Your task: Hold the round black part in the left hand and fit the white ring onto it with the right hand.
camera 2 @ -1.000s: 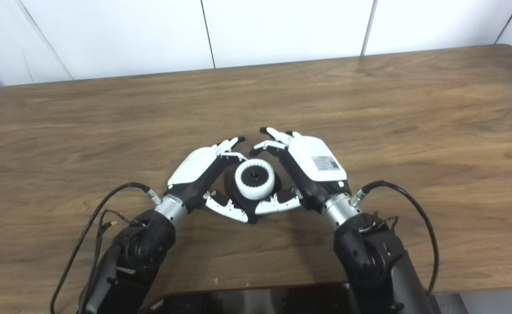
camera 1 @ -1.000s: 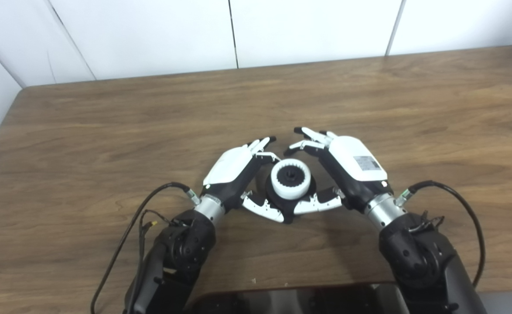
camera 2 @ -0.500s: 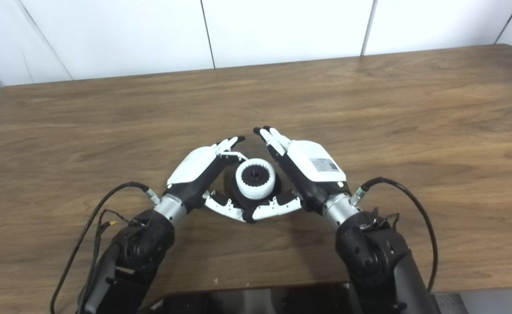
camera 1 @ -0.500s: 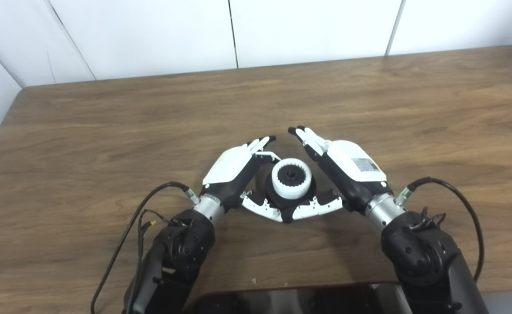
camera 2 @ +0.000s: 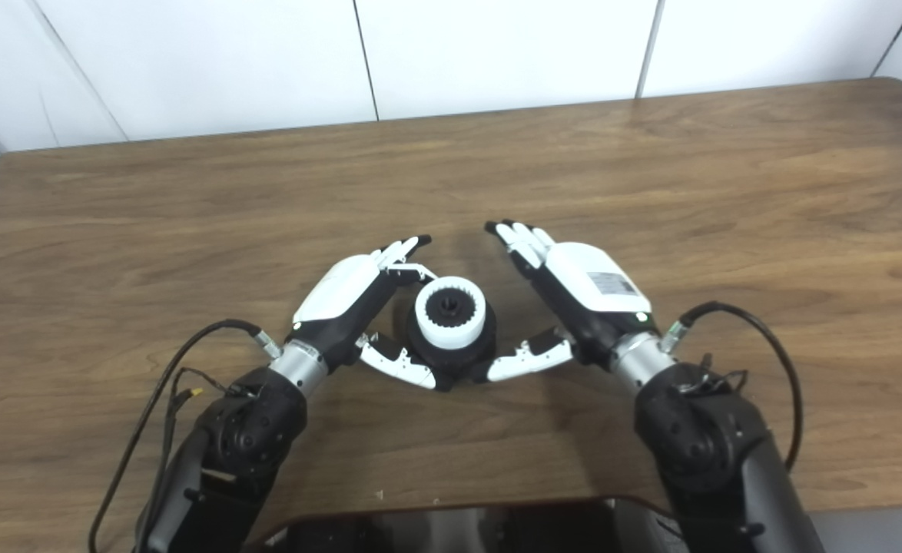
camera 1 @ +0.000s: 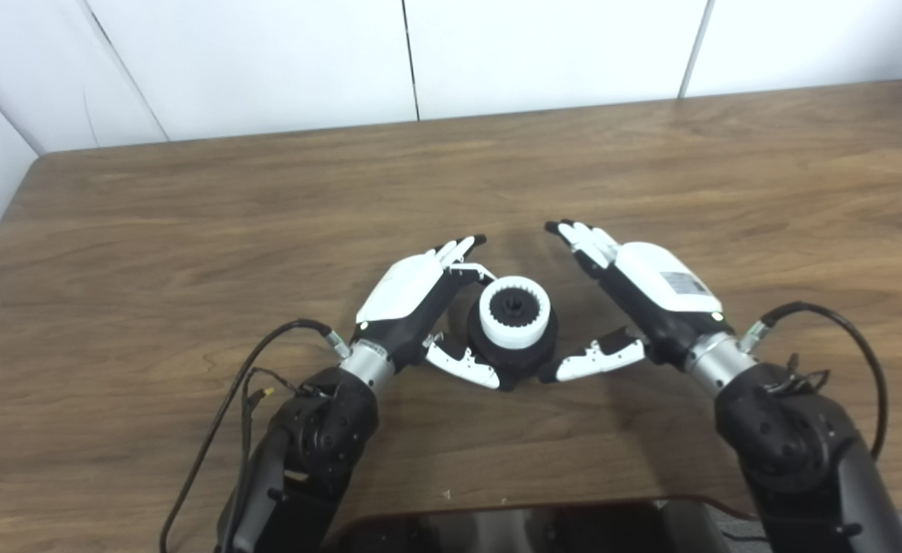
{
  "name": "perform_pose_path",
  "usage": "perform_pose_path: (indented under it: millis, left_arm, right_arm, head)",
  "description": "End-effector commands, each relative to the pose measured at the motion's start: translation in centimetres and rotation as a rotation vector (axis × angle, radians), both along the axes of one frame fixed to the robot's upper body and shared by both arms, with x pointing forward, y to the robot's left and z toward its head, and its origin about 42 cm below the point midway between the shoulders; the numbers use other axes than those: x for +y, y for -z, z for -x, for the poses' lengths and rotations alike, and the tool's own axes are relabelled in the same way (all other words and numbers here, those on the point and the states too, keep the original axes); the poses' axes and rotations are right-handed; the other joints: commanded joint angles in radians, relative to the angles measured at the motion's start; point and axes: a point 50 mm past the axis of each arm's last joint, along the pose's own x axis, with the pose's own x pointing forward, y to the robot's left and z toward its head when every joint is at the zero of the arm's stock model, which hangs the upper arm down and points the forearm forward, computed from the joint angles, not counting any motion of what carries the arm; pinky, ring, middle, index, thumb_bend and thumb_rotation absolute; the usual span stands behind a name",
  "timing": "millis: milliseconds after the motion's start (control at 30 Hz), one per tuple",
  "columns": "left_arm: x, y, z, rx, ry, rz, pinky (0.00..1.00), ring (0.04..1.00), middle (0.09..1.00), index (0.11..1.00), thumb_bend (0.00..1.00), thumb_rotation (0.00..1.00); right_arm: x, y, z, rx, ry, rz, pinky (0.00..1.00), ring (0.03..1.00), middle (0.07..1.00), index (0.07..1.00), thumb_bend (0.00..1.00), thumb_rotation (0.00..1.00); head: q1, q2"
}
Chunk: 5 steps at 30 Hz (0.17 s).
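The round black part [camera 1: 526,361] rests on the wooden table [camera 1: 190,230] near its middle. The white toothed ring [camera 1: 514,309] sits on top of it. My left hand [camera 1: 412,296] cups the part from the left, fingers against its far side and thumb against its near side. My right hand [camera 1: 651,288] is open a little to the right of the part, with fingers straight and the thumb tip close to the part's near right side. The same scene shows in the right eye view, with the ring [camera 2: 449,309] between the two hands.
White wall panels [camera 1: 266,61] stand behind the table's far edge. A dark flat object [camera 1: 512,526] lies at the near edge between my arms. Black cables [camera 1: 220,407] loop out beside each wrist.
My right hand has opened its fingers and drawn away to the right from the ring and part. The left hand, the part and the ring have not moved.
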Motion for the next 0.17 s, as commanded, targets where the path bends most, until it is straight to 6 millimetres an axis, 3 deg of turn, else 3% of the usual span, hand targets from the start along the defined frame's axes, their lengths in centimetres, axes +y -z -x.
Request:
perform_pose_path:
  millis: [0, 133]
  left_arm:
    - [-0.18, -2.02, -0.83, -0.08, 0.007, 0.026, 1.0, 1.0, 1.0, 0.608, 1.0, 0.31]
    - [-0.11, -2.03, -0.84, -0.08, 0.004, 0.031, 1.0, 1.0, 1.0, 0.606, 1.0, 0.3]
  right_arm:
    - [-0.64, -1.17, -0.5, -0.041, 0.007, -0.002, 0.95, 1.0, 1.0, 1.0, 1.0, 0.45]
    - [-1.48, -0.96, -0.61, -0.022, 0.02, 0.007, 0.95, 1.0, 1.0, 1.0, 1.0, 0.44]
  head:
    - [-0.001, 0.001]
    - [0.0, 0.004]
